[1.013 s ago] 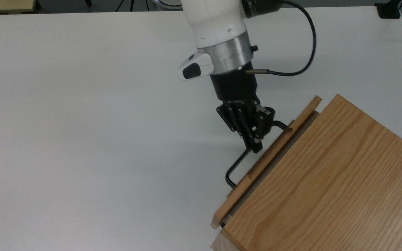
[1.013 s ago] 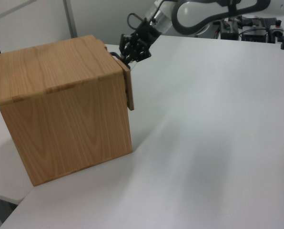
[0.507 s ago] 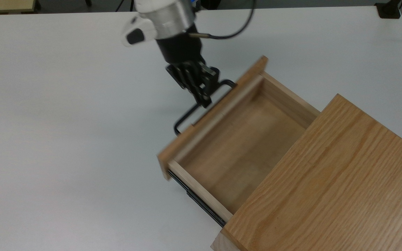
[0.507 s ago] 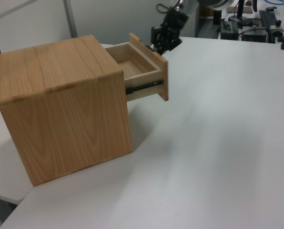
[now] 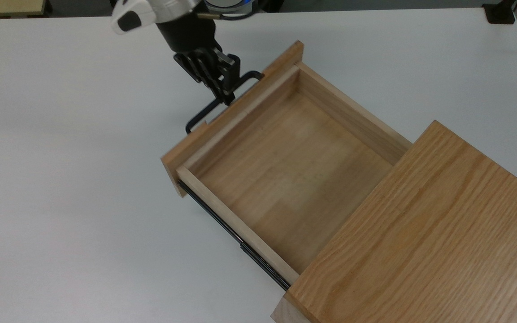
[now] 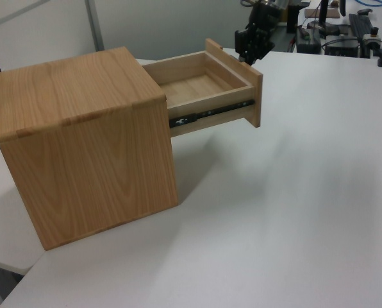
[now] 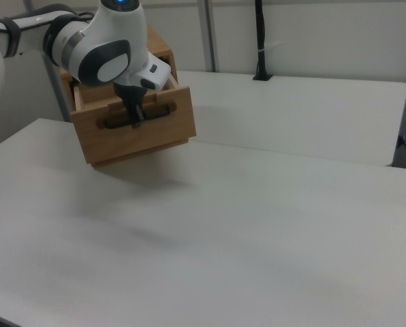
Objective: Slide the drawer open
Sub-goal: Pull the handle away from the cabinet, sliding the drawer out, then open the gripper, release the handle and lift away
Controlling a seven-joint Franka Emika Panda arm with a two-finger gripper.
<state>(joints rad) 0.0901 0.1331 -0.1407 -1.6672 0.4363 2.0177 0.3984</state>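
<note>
No brand, label or writing could be read on anything in these views. There was one cabinet of grained oak, standing on a white counter, and one drawer belonging to it. The drawer stood pulled well out of the cabinet's front, its light-wood tray bare inside and open to the top view. One black side rail showed along the drawer's flank in the left view, running from the cabinet's face to the drawer's front panel. One thin black bar handle stood off that panel on the side away from the cabinet.

One arm reached toward the cabinet from the far edge of the counter, and its one tool sat at the handle, just outside the front panel. The tool's two fingers were pressed together around the bar, pinching it near the middle of its length. In the right view the tool came down onto the middle of the panel from above, with the arm's white and grey wrist in front of the cabinet.
</note>
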